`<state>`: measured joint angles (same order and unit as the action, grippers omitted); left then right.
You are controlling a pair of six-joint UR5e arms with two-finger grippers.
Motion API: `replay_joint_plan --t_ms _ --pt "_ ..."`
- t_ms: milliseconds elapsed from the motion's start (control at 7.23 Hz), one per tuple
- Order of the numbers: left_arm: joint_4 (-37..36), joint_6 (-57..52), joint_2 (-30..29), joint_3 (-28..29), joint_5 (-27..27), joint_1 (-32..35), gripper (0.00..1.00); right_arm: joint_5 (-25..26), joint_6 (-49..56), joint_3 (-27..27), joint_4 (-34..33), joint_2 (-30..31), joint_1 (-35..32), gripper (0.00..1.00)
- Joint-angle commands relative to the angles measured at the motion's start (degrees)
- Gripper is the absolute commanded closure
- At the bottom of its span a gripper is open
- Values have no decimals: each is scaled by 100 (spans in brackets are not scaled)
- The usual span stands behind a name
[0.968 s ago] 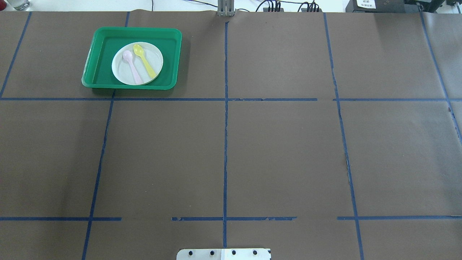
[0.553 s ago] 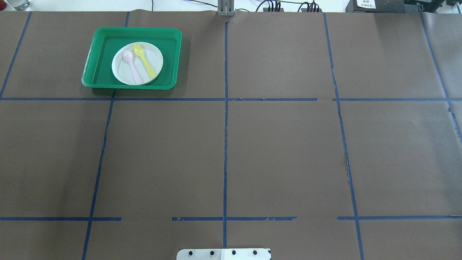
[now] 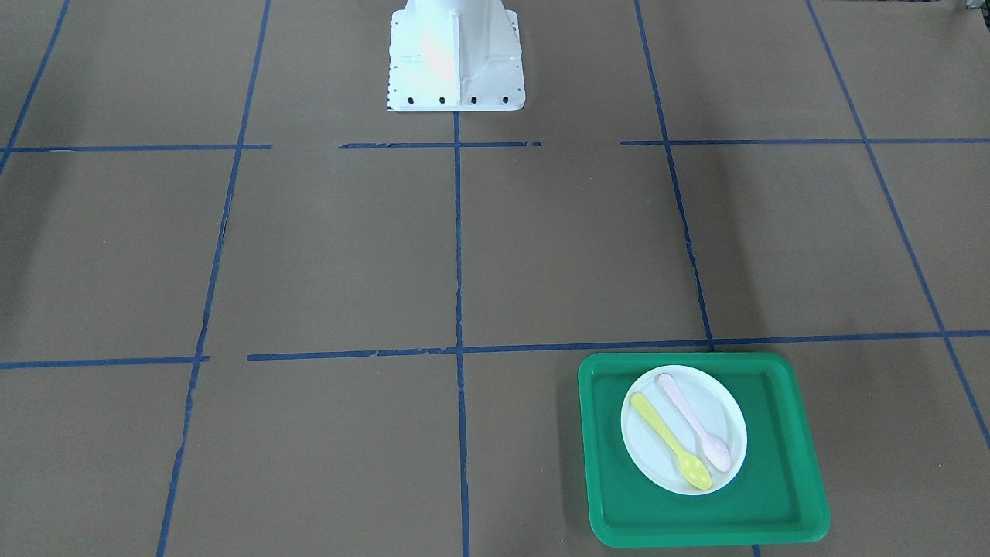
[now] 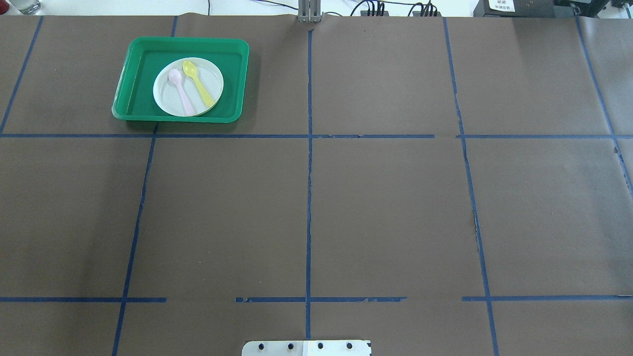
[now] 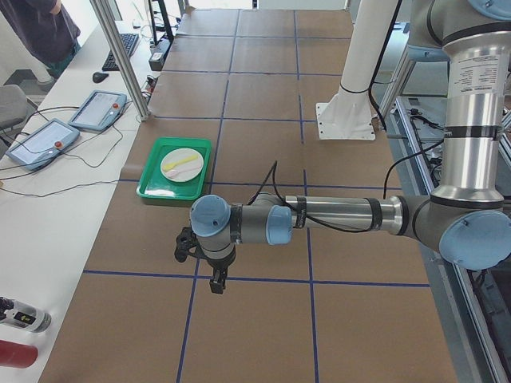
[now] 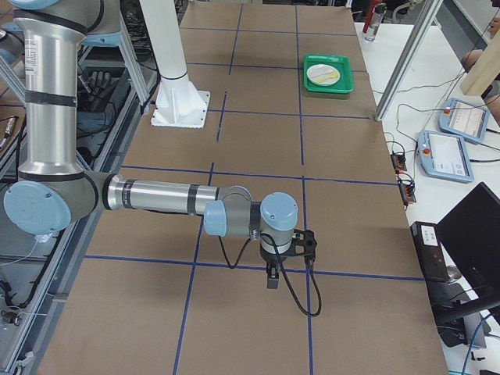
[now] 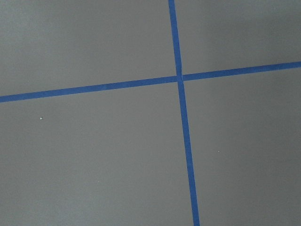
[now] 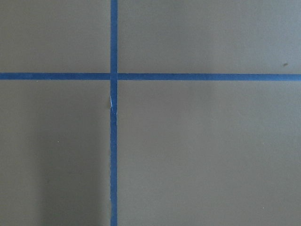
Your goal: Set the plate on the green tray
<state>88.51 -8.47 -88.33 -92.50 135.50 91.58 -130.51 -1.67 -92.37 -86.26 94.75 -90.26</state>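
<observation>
The small round white plate (image 4: 211, 79) lies flat inside the green tray (image 4: 143, 69) at the far left of the table. It also shows in the front view, plate (image 3: 715, 406) in tray (image 3: 789, 464). A pink spoon (image 4: 180, 94) and a yellow spoon (image 4: 198, 84) lie on the plate. My left gripper (image 5: 215, 283) shows only in the exterior left view, hanging over bare table well short of the tray (image 5: 160, 190); I cannot tell if it is open. My right gripper (image 6: 271, 280) shows only in the exterior right view, far from the tray (image 6: 341, 83); its state is unclear too.
The brown table cover carries a blue tape grid. The robot's white base (image 3: 455, 54) stands at the table's near edge. A side bench with tablets (image 5: 44, 144) and a metal pole (image 5: 124, 60) lies beyond the tray. A person stands at the far corner.
</observation>
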Motion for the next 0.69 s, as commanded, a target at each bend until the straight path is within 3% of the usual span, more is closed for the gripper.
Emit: replay_joint_plan --t_ms 0,553 --pt "-10 3 0 -31 -6 0 0 0 0 0 -5 0 0 0" --pt "-18 3 0 -58 -6 0 0 0 0 0 -5 0 0 0"
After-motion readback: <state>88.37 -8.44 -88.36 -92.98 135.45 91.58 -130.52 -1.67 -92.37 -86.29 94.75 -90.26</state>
